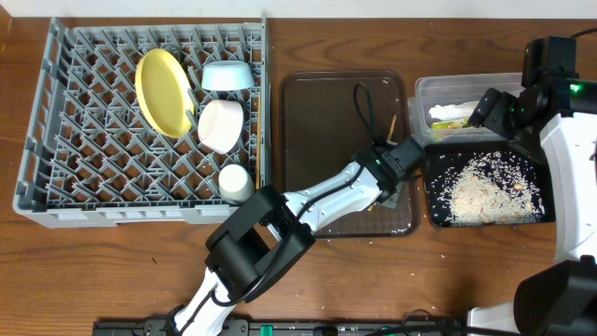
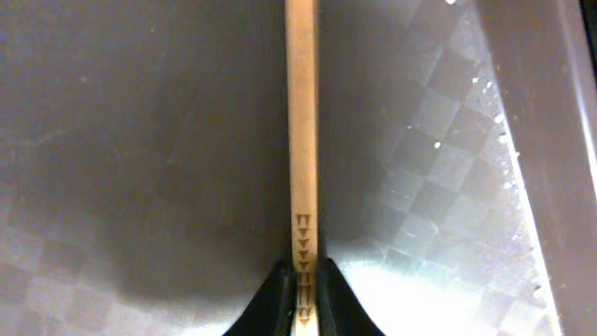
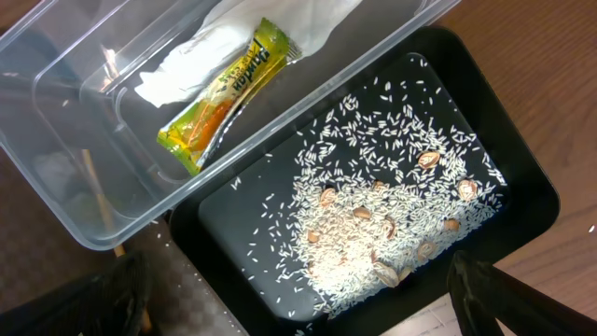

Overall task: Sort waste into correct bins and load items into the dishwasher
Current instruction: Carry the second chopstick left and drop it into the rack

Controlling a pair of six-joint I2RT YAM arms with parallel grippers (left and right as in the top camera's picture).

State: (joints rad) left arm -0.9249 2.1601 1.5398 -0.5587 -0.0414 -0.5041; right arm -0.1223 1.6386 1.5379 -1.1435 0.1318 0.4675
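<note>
My left gripper (image 2: 305,271) is shut on a wooden chopstick (image 2: 300,131), low over the right side of the brown serving tray (image 1: 317,121). From above, the left gripper (image 1: 408,157) sits well below the chopstick's free end (image 1: 393,124). The right gripper (image 3: 298,313) hangs open and holds nothing, above the black tray (image 3: 233,252) of rice scraps (image 3: 373,215). Beside it the clear tub (image 3: 56,112) holds the green-and-yellow wrapper (image 3: 227,93) and the white napkin (image 3: 187,61). The grey rack (image 1: 56,140) carries the yellow plate (image 1: 163,91), light blue bowl (image 1: 227,75), white bowl (image 1: 221,125) and white cup (image 1: 234,180).
A black cable (image 1: 366,107) loops over the brown tray's upper right. The left arm (image 1: 308,205) lies diagonally across the tray's lower edge. The right arm's white body (image 1: 574,159) stands at the table's right edge, beside the two bins.
</note>
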